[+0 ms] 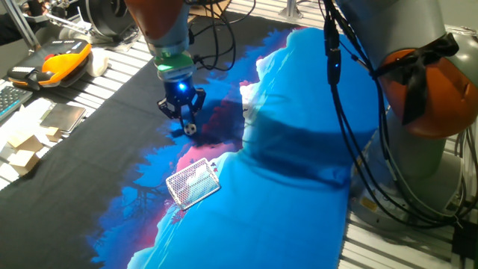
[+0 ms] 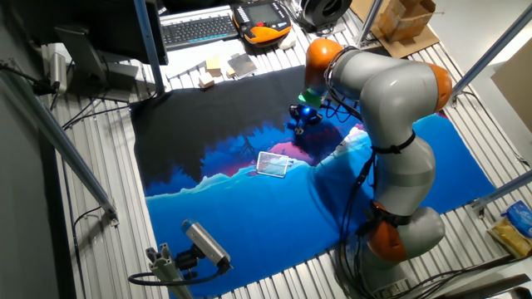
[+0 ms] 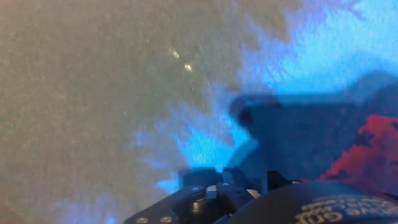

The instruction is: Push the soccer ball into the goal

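The soccer ball [image 1: 191,128] is a tiny white ball with black patches, held over the dark blue and red part of the printed cloth. My gripper [image 1: 184,122] hangs low over the cloth, its fingertips closed on the ball. The goal [image 1: 193,183], a small white mesh frame, lies nearer the camera and well apart from the ball. The other fixed view shows the gripper [image 2: 301,124] with the goal [image 2: 273,164] to its lower left; the ball is tiny but visible at the fingertips there. The blurred hand view shows only cloth and parts of my gripper.
The cloth [image 1: 299,149] is black on the far side and bright blue on the near side, with wrinkles by the arm's base [image 1: 418,90]. An orange teach pendant [image 1: 60,61], small boxes [image 1: 22,153] and a keyboard [image 2: 198,29] sit beyond the cloth's edge.
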Controlling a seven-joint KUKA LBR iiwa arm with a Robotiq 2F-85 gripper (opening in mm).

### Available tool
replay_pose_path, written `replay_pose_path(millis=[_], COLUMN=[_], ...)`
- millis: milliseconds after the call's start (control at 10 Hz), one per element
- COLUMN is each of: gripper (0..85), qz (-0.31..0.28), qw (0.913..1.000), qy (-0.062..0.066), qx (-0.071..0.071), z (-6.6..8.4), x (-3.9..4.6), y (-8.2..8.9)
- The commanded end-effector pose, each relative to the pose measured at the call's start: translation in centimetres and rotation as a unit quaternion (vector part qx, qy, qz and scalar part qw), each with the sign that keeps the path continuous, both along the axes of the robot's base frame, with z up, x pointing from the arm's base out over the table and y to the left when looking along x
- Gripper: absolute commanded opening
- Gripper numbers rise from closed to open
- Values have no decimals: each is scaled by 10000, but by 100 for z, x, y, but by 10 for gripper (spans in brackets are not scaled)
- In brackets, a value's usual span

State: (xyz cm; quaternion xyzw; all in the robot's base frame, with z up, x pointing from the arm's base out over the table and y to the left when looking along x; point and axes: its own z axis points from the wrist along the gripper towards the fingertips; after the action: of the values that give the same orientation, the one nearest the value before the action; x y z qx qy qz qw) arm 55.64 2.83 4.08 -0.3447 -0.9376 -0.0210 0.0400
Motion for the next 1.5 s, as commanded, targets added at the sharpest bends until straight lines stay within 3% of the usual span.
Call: replay_pose_path(millis=[0,500,600,1000,1200,1400], gripper=[340,340,340,340,340,340], qz=[-35,-207,-154,27,14,-86], qw=[10000,9997,9999,10000,10000,10000], qy=[11,52,75,29,10,17], qx=[10,89,16,15,-41,-25], z=[18,100,100,6,-14,12], x=[-16,-162,-149,42,40,-62], y=[34,253,246,57,54,145])
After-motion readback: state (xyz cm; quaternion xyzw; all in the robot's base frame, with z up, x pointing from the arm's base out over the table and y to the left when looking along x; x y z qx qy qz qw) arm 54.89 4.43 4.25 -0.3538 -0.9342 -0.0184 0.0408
